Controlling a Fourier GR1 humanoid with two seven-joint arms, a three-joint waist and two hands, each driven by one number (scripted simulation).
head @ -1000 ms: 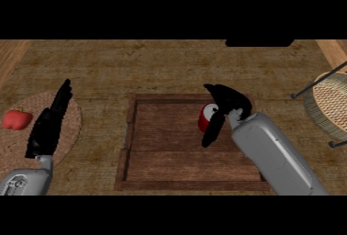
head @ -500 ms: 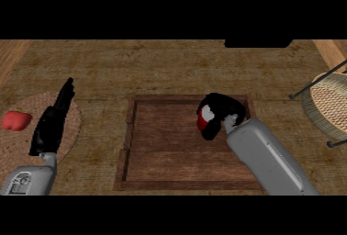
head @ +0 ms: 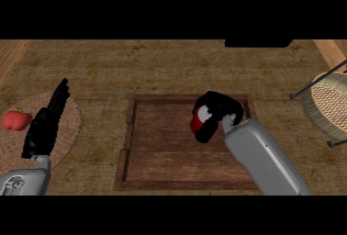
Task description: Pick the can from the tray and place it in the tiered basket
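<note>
Fingers of the right hand (head: 220,108) curl round the red can (head: 198,121) at about two o'clock within the wooden tray (head: 156,151); whether the can has left the tray floor cannot be told. The grasp appears made, while the carry to the tiered basket (head: 328,108), at three o'clock, and the release are judged yet to come. The left hand (head: 46,124) rests, fingers straight, at nine o'clock over a woven mat (head: 71,124), beside a red apple (head: 15,120).
</note>
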